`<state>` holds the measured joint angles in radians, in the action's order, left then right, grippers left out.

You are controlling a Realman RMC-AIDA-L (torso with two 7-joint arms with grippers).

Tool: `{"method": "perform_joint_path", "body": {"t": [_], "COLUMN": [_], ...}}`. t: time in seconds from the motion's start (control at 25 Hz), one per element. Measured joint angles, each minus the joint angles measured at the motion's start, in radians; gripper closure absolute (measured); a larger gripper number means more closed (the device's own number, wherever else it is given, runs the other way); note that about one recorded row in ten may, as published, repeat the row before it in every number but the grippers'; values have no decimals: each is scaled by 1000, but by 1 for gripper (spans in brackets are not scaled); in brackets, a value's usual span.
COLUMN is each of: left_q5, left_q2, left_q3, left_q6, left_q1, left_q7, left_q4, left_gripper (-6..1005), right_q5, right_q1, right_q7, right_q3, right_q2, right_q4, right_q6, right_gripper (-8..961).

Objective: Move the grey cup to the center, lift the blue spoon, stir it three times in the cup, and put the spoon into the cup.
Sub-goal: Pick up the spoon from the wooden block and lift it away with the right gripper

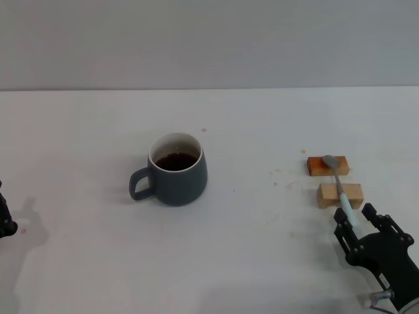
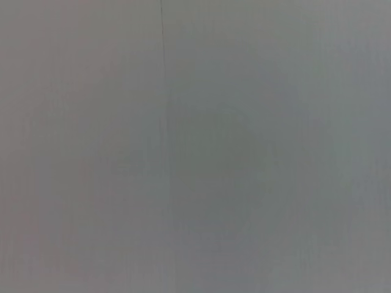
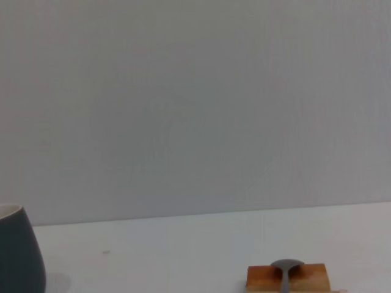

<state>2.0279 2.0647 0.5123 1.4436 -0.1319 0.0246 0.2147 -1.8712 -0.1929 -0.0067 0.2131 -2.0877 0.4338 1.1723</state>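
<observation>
Grey cup (image 1: 177, 169) sat mid-table, well left of me | blue spoon (image 1: 341, 186) bridged two wooden blocks (image 1: 339, 195) on the right | right gripper (image 1: 354, 223) straddled its near handle tip, jaws spread | I'd pinch square, lift level | left gripper (image 1: 5, 219) parked far left, state untellable.

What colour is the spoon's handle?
Pale light blue; the blue spoon shows best in the head view.

Grey cup (image 1: 178, 170): squat, upright, white inside, dark brown liquid, handle toward robot's left, near table centre. Blue spoon (image 1: 341, 186): pale handle, grey bowl, lying across two wooden blocks (image 1: 339, 195), right of the cup.
</observation>
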Motion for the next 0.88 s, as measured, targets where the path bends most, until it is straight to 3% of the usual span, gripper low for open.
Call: {"method": "perform_joint_path", "body": {"t": [0.56,0.88], "left_q5": [0,0], "left_q2": [0,0], "left_q3": [0,0], "left_q6": [0,0], "left_q1": [0,-1], "left_q7": [0,4], "left_q4": [-1,-6], "left_gripper": [1000,1000], "right_q5": [0,0], "right_q1": [-1,-2], "right_q7": [1,2], "right_q3": [0,0], "right_q2": [0,0], "right_q4": [2,3], "right_q6": [-4,-4], "right_gripper": [530,634]}}
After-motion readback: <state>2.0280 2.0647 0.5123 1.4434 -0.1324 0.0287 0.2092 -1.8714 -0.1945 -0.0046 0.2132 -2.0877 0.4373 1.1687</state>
